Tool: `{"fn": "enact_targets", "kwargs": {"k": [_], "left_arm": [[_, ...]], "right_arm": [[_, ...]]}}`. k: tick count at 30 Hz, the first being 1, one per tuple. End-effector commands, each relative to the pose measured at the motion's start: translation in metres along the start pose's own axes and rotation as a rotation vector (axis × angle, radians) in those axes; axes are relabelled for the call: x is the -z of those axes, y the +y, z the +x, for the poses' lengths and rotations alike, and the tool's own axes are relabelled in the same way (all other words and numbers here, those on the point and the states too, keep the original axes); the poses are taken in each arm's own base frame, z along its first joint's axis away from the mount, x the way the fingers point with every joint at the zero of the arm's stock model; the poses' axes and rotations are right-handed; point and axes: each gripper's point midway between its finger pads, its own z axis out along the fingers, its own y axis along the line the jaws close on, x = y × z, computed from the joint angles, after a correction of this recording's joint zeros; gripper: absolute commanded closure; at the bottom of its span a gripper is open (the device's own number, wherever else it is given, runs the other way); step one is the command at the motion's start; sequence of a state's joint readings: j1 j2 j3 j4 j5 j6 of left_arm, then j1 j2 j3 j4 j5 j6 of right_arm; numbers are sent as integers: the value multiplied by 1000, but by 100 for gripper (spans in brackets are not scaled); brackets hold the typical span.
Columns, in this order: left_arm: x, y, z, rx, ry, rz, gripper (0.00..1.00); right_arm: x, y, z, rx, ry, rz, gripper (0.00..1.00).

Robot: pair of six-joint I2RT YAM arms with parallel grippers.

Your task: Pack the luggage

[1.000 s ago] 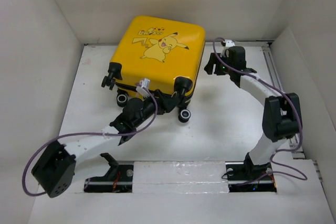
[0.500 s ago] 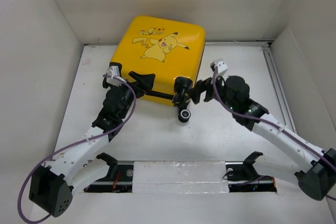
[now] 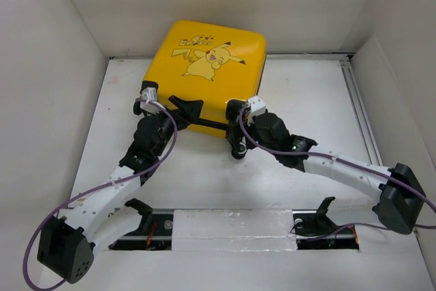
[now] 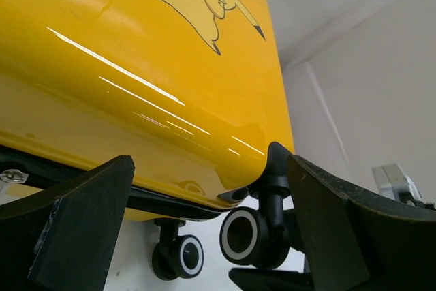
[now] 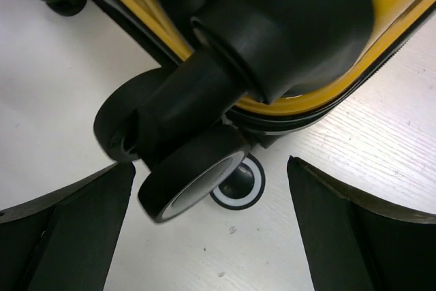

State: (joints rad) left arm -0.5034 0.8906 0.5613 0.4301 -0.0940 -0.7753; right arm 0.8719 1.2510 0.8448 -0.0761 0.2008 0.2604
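The luggage (image 3: 211,73), a yellow hard-shell case with a cartoon print, lies flat at the back of the table with its lid down. Its near edge carries black-and-white caster wheels (image 3: 238,149). My left gripper (image 3: 189,110) is open at the near left part of that edge. In the left wrist view its jaws (image 4: 211,230) frame the yellow shell (image 4: 136,66) and two wheels (image 4: 248,236). My right gripper (image 3: 236,122) is open at the near right corner. In the right wrist view its jaws (image 5: 211,230) flank a caster wheel (image 5: 194,182) without gripping it.
White walls enclose the table (image 3: 306,107) on the left, back and right. A metal rail (image 3: 361,114) runs along the right side. The arm bases and a taped strip (image 3: 231,223) sit at the near edge.
Both arms swung to the suitcase's near edge, the left one leftward from the right wheels, the right one down from the far right side. Both pairs of jaws opened wider.
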Motion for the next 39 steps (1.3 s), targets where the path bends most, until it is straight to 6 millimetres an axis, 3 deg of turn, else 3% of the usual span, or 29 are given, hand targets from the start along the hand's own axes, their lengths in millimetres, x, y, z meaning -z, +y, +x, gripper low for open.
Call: {"fn": "enact_targets", "kwargs": {"k": [1, 4, 5, 10, 12, 13, 14, 15, 17, 20, 21, 23, 24, 29, 31, 36, 39], "left_arm": [[4, -18, -6, 14, -19, 88, 10], [0, -19, -1, 13, 2, 102, 10], [-1, -18, 3, 12, 17, 101, 10], [-1, -18, 3, 12, 17, 101, 11], [-1, -18, 3, 12, 17, 101, 11], [-1, -18, 3, 12, 17, 101, 11], [-1, -18, 3, 12, 17, 101, 11], [-1, -18, 3, 12, 17, 101, 12], [-1, -18, 3, 12, 17, 101, 12], [-1, -22, 0, 13, 11, 108, 12], [-3, -20, 4, 11, 25, 106, 12], [-2, -21, 5, 11, 31, 112, 12], [-5, -22, 5, 11, 33, 111, 13], [0, -29, 2, -9, 22, 111, 15], [4, -37, -12, -37, -24, 102, 15], [17, -40, -25, -37, -41, 78, 15], [25, -28, -33, -48, -75, 15, 15]], "right_arm": [[-5, -8, -38, -46, -114, 79, 0], [-15, 7, -42, -63, -134, 6, 0], [-14, 15, -53, -69, -161, -27, 0], [-24, 24, -63, -76, -199, -64, 1], [-24, 24, -69, -82, -224, -59, 12], [-24, 17, -75, -90, -243, -39, 23], [-26, 15, -65, -87, -229, -34, 37], [-22, 8, -69, -94, -243, -25, 55], [-18, -5, -62, -101, -240, -1, 69], [1, -29, -66, -124, -284, 43, 82], [4, -38, -56, -126, -266, 65, 84], [21, -54, -57, -140, -283, 95, 85], [25, -72, -52, -153, -283, 143, 85], [57, -112, -62, -163, -340, 213, 90], [66, -133, -64, -172, -352, 265, 91], [89, -167, -85, -177, -408, 331, 91], [110, -189, -102, -185, -460, 395, 80]]}}
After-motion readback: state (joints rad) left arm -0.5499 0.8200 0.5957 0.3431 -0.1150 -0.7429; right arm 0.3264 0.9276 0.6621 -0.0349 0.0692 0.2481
